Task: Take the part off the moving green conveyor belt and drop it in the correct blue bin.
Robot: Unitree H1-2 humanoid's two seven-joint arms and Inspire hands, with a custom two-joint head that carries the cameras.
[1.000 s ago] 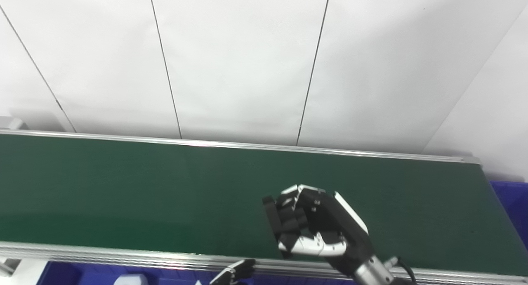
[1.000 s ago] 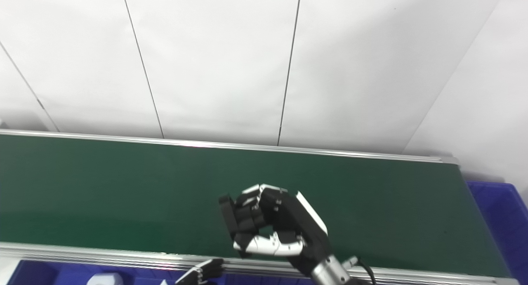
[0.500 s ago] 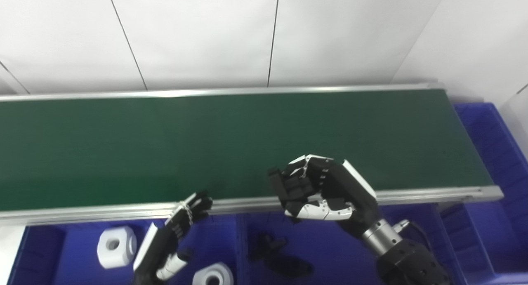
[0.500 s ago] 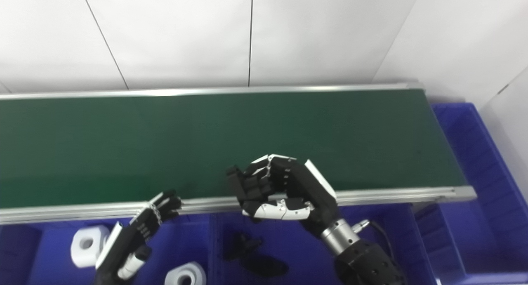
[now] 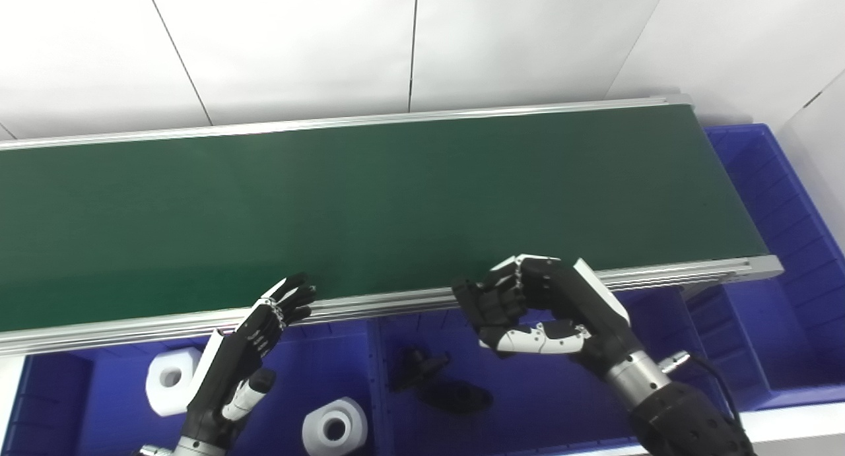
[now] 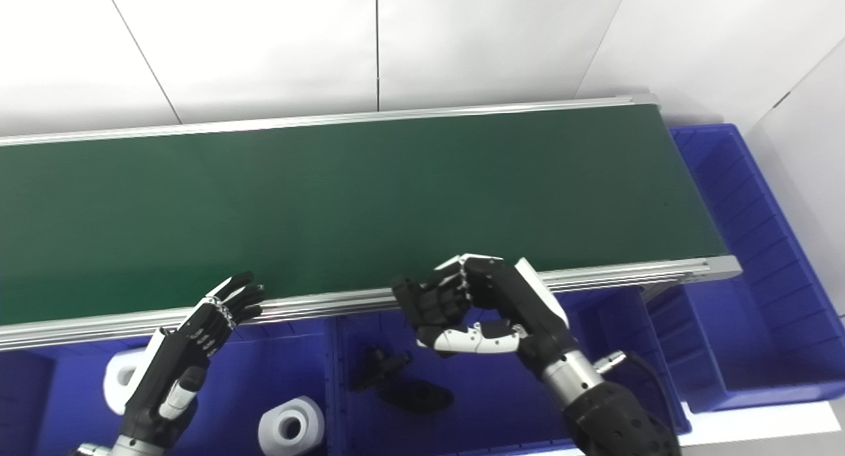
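The green conveyor belt (image 5: pixel 370 198) runs across the view with no part lying on it. My right hand (image 5: pixel 554 307) hovers just past the belt's near rail, above the middle blue bin (image 5: pixel 528 403). Its fingers are curled shut on a small black part (image 5: pixel 470 301) that pokes out at the fingertips. Several black parts (image 5: pixel 439 387) lie in that bin below the hand. My left hand (image 5: pixel 247 354) is open with straight fingers over the left blue bin (image 5: pixel 105 403), its fingertips near the rail.
Two white blocks with round holes (image 5: pixel 173 380) (image 5: pixel 335 428) sit in the left bin. Another blue bin (image 5: pixel 766 179) stands at the belt's right end. A white wall rises behind the belt.
The camera has tilted down, bringing the bins and left hand into view. My right hand, still shut on the black part, has come back from over the belt to above the middle bin.
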